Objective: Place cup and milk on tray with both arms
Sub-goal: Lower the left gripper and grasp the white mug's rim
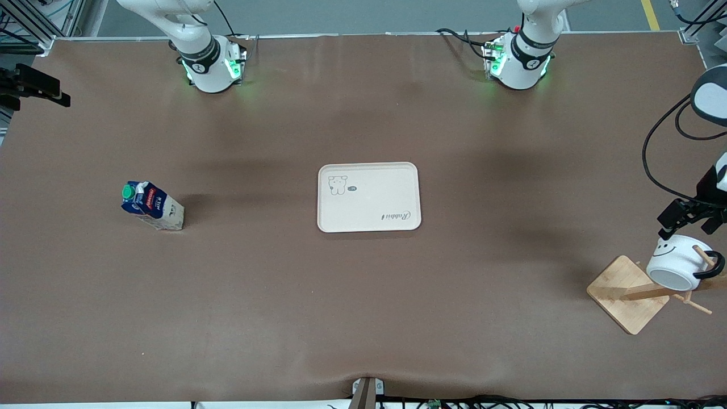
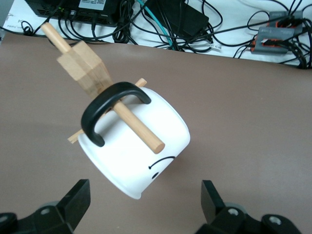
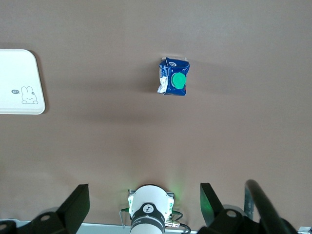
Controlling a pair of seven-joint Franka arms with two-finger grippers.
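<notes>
My left gripper [image 2: 141, 204], fingers spread, hovers at the cup [image 1: 677, 262] hanging on the rack peg [image 2: 139, 127] at lower right; lifting crookedly could snag its handle.

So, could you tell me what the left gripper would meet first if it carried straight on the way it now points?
Most likely the cup: it hangs by its handle on the wooden rack's peg, and the left gripper, open, has it framed between its fingers. Depth is unclear, but nothing else shows in between.

Peg [image 2: 139, 129] through cup [image 2: 146, 146] handle, open table around tray [image 1: 369, 221]
</notes>
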